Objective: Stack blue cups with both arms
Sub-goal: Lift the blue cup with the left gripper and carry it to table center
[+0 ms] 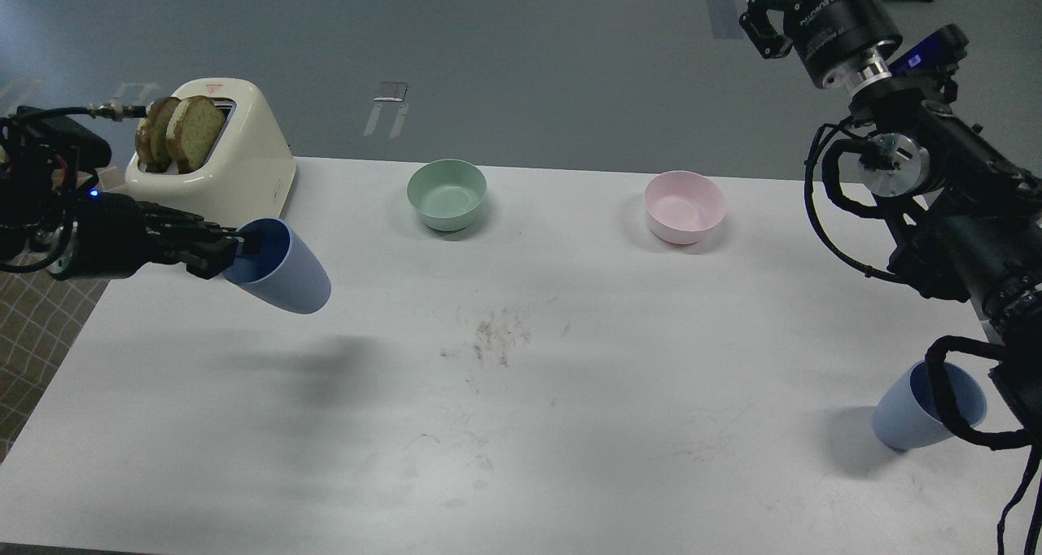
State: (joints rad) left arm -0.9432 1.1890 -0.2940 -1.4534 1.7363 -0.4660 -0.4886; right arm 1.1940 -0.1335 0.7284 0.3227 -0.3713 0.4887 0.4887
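My left gripper (pixel 238 251) is shut on the rim of one blue cup (pixel 281 277), one finger inside its mouth. It holds the cup tilted in the air above the left part of the white table (pixel 570 425), base pointing right and down. The second blue cup (pixel 916 421) stands on the table at the front right, partly behind my right arm's cable. My right gripper (pixel 765 19) is raised high at the top right, far from both cups. Its fingers are spread and partly cut off by the top edge.
A cream toaster (pixel 232 160) with two slices of toast stands at the back left, just behind the held cup. A mint-green bowl (pixel 447 194) and a pink bowl (pixel 685 207) sit along the far edge. Crumbs (pixel 496 335) lie mid-table. A checked cloth (pixel 32 327) lies to the left.
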